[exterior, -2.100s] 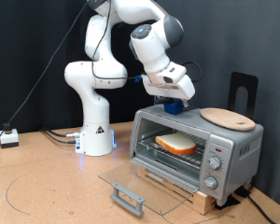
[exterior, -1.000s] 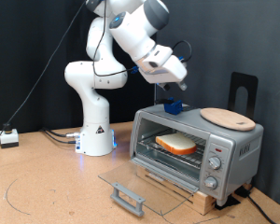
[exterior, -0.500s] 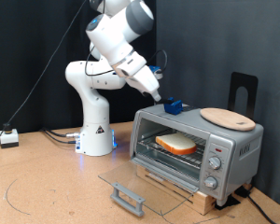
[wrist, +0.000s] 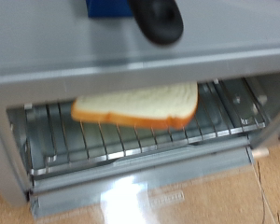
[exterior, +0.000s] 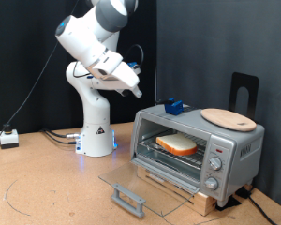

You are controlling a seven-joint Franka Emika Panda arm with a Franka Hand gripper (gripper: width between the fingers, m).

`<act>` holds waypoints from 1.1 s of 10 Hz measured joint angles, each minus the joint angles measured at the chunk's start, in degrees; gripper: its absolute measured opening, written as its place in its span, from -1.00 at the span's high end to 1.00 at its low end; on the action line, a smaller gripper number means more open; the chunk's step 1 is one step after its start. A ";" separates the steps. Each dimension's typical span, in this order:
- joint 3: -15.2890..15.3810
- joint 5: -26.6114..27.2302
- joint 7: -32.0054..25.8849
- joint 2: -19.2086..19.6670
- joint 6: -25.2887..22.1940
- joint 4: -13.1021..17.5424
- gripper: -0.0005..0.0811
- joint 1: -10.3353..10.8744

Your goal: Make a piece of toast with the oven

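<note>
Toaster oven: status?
Gripper raised, off the exterior view's left of the toaster oven, holding nothing visible. Slice of bread on wire rack. Glass door down, open.

The white arm (exterior: 96, 42) was raised and bent, its base (exterior: 96, 141) planted upright. The gripper (exterior: 139, 82) was held aloft, pointed down toward the exterior view's right.

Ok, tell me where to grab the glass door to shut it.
Judging by its pose, grip the bar handle along the free front edge of the oven door, which lies folded down flat. Come from above, jaws straddling the bar, then swing it upward.
</note>
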 joint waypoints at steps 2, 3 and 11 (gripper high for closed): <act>-1.17 -1.97 -1.42 2.44 1.53 1.71 -1.00 -1.99; -1.68 -2.08 -2.69 4.26 1.82 2.64 -1.00 -2.53; 3.67 -16.54 35.54 18.29 -0.53 11.03 -1.00 -8.00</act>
